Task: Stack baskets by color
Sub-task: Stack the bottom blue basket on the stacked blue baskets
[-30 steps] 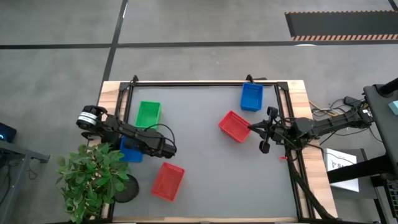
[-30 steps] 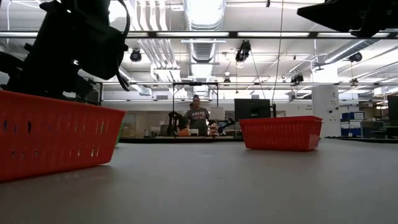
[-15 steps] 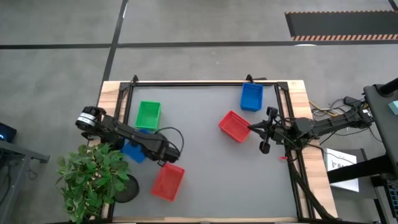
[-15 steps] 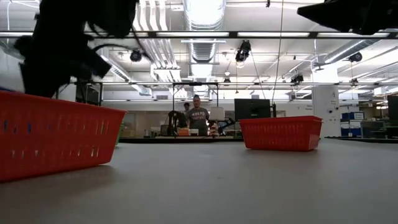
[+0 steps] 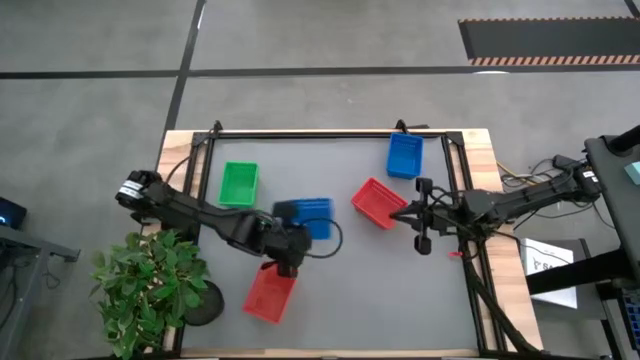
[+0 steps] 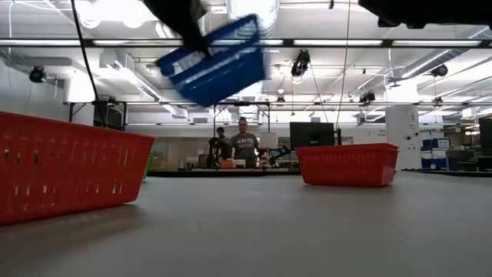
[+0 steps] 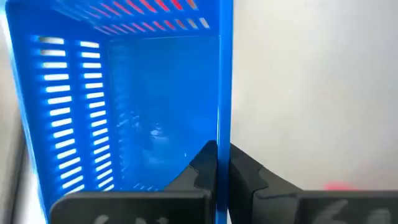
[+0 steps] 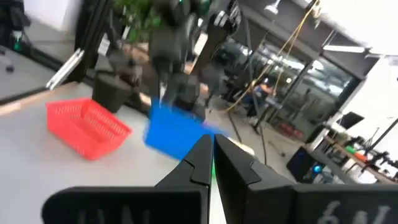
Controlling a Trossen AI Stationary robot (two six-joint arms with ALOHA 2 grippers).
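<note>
The left gripper (image 7: 222, 163) has its fingers closed on the rim of a blue basket (image 5: 305, 216), held in the air, tilted, above the middle of the tabletop (image 5: 330, 300); the right gripper (image 5: 418, 216) waits near the right edge, fingers shut on nothing. No stack shows yet; the sorting looks barely begun. A second blue basket (image 5: 404, 154) sits at the far edge, likely the carried one's mate; a green basket (image 5: 238, 184) lies far left; two red baskets, one near (image 5: 270, 291) and one right of centre (image 5: 377, 203), lie well apart. All are rectangular, glossy plastic with slotted lattice walls; the tabletop is a matte grey.
</note>
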